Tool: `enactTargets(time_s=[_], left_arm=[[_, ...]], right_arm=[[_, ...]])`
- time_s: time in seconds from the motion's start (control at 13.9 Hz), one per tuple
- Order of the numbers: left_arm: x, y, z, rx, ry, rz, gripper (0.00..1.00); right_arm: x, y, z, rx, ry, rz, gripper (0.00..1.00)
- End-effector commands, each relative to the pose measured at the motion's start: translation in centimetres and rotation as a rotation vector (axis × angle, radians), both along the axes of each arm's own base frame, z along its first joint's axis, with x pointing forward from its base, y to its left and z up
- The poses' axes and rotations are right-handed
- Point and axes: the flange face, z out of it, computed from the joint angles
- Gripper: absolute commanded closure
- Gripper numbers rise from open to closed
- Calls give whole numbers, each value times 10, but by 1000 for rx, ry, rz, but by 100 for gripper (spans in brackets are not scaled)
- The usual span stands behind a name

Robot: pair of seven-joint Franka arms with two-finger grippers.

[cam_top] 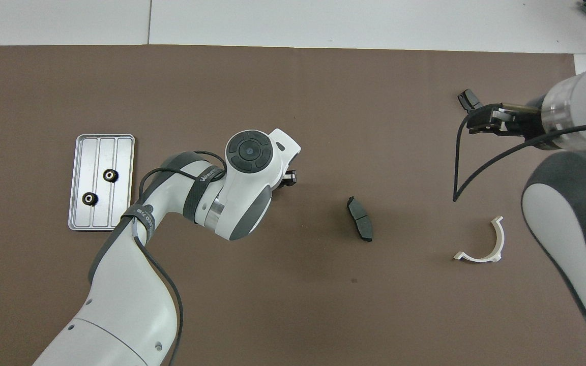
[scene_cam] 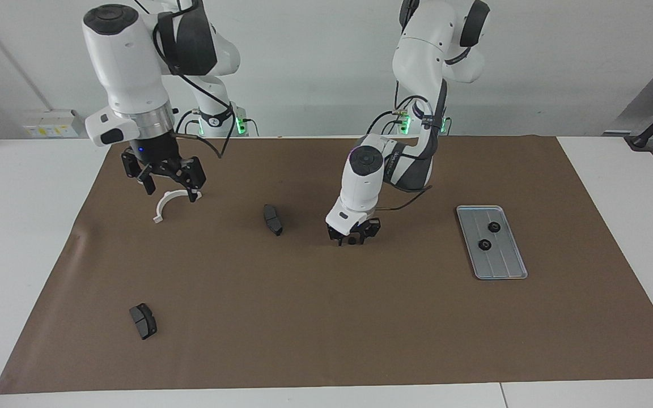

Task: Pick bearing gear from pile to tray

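Observation:
My left gripper (scene_cam: pixel 352 238) is down at the brown mat, right on the spot of a small black bearing gear (scene_cam: pixel 352 242). The gear is barely visible under the hand. In the overhead view the left arm hides the gear, and only the tip of my left gripper (cam_top: pixel 288 178) pokes out. The silver tray (scene_cam: pixel 501 273) (cam_top: pixel 125 195) lies toward the left arm's end and holds two black gears (scene_cam: pixel 494 226) (cam_top: pixel 111 175). My right gripper (scene_cam: pixel 169 190) (cam_top: pixel 470 114) hangs open and empty high over the mat, beyond the white curved bracket (scene_cam: pixel 162 207) (cam_top: pixel 491 249).
One dark grey brake pad (scene_cam: pixel 272 219) (cam_top: pixel 359 218) lies on the mat between the two grippers. A second brake pad (scene_cam: pixel 143 321) lies farther from the robots, toward the right arm's end. The brown mat (scene_cam: pixel 326 328) covers most of the white table.

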Motion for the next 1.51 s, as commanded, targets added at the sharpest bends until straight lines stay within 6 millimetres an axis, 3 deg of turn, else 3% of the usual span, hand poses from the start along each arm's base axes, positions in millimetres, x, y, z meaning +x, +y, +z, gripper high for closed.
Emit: enactTargets(time_s=[0.0,0.22,0.43,0.79,1.29,1.44], left_arm=[[-11,5,8,15,-18,-6,46],[-15,6,4,21,-10,-9,54],[-19,6,2,22,-7,-12,58],[-21,5,3,24,-3,-16,69],[-23,5,1,26,0,-22,99],[-11,11,11,21,-4,-4,100]], right_arm=[[-20,-32,17,33,35,36,0],[-46,-68,35,33,90,26,0],[-66,-83,45,48,137,29,0],[-58,-102,37,43,153,52,0],[-59,-93,36,42,148,69,0],[-61,-92,39,42,149,81,0]])
